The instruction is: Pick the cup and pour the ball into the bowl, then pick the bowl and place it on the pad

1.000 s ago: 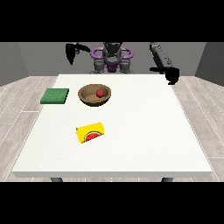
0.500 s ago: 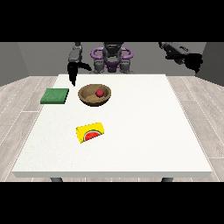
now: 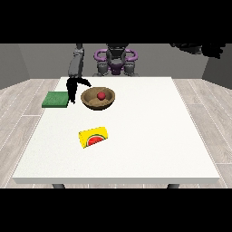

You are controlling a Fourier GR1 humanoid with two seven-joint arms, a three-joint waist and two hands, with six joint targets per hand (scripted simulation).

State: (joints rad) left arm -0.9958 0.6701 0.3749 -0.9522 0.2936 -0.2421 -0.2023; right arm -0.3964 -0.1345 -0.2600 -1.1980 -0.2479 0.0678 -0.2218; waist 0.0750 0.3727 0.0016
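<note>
On the white worktop (image 3: 136, 149) we see the flat green square pad (image 3: 55, 99); just beside it, the hand at the view's left (image 3: 73, 88) hangs with fingers pointing down, grasping nothing, beside the brown wooden bowl (image 3: 98, 99) holding the small red ball (image 3: 101, 95). The yellow cup printed with a watermelon slice (image 3: 93, 137) lies nearer us. The hand at the view's right (image 3: 213, 49) is raised well apart; we cannot tell its fingers' state.

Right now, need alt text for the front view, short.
A wooden bowl holding a red ball sits on a white table, with a black hand hanging between it and a green pad. A yellow watermelon-print cup lies nearer the camera; the other hand is raised at the view's right.
</note>
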